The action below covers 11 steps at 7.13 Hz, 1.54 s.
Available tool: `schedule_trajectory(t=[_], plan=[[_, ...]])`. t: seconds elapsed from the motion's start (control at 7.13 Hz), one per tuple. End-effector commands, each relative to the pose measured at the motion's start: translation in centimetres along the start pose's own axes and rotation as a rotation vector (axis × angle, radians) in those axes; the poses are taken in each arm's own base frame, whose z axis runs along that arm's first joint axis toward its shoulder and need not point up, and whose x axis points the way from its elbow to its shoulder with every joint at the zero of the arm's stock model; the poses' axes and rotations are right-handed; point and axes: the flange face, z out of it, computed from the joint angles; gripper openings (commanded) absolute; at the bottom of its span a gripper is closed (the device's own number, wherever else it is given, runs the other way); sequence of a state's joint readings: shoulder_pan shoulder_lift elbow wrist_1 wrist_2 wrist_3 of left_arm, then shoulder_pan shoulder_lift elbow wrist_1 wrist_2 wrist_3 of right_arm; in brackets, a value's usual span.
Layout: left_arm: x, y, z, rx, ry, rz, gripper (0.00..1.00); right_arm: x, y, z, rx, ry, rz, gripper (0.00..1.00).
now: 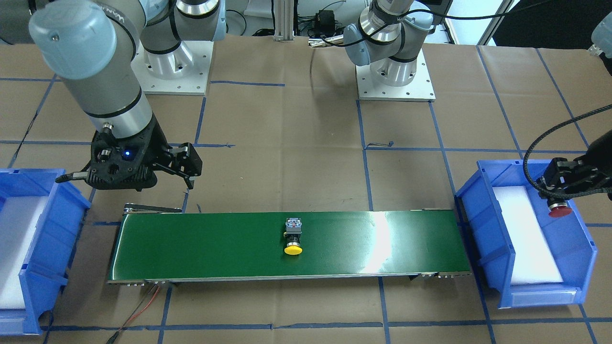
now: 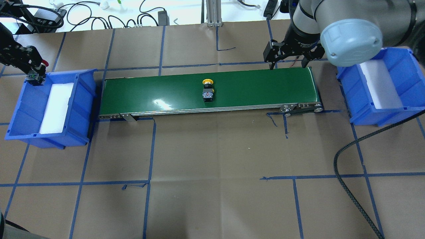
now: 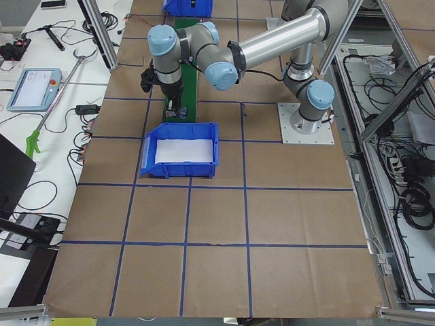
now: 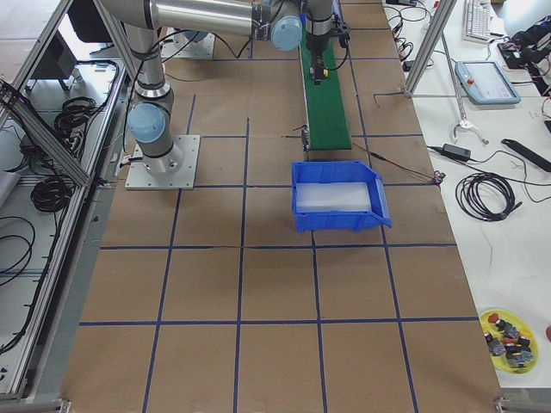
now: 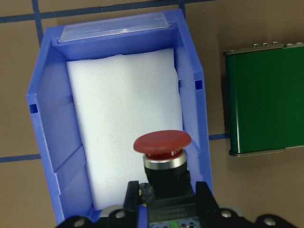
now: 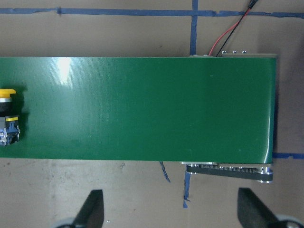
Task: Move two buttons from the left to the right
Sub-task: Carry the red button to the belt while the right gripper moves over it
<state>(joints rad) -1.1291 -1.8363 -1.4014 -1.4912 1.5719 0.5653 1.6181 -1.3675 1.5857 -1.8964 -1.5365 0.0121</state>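
Yellow button (image 6: 6,117) — cut off by the right wrist view's left edge. Red button (image 5: 163,151) — lower body partly hidden within the left pincer (image 5: 167,192) and cropped at the bottom edge.

Brown paper-covered table (image 2: 212,149) with blue tape grid (image 2: 315,177), white side benches (image 4: 516,275)

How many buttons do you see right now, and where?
2. The yellow button lies on the green belt, near mid-length. The red button is in the left gripper, over the left blue bin. Parts in the yellow dish are too small to tell.
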Motion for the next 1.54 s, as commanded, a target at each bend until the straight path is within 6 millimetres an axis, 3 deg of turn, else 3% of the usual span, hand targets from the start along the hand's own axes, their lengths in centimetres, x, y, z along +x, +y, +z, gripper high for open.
schedule_trajectory(t=[0.0, 0.28, 0.56, 0.7, 1.4], plan=[[7.4, -1.8, -0.4, -0.001, -0.009, 0.002, 0.00, 0.0, -2.5, 3.2, 0.049, -0.009, -0.009, 1.00], [14.1, -2.2, -0.2, -0.010, -0.008, -0.006, 0.00, 0.1, -2.9, 5.6, 0.006, -0.004, 0.001, 1.00], [18.2, -3.1, 1.1, -0.031, -0.006, -0.028, 0.00, 0.1, -3.0, 5.5, 0.015, -0.009, 0.001, 1.00], [19.2, -3.3, 1.2, -0.031, -0.006, -0.035, 0.00, -0.1, -3.0, 6.1, 0.006, -0.008, -0.002, 1.00], [19.4, -3.5, 2.4, -0.051, 0.001, -0.035, 0.00, 0.0, -3.6, 9.1, -0.036, -0.008, 0.001, 1.00]])
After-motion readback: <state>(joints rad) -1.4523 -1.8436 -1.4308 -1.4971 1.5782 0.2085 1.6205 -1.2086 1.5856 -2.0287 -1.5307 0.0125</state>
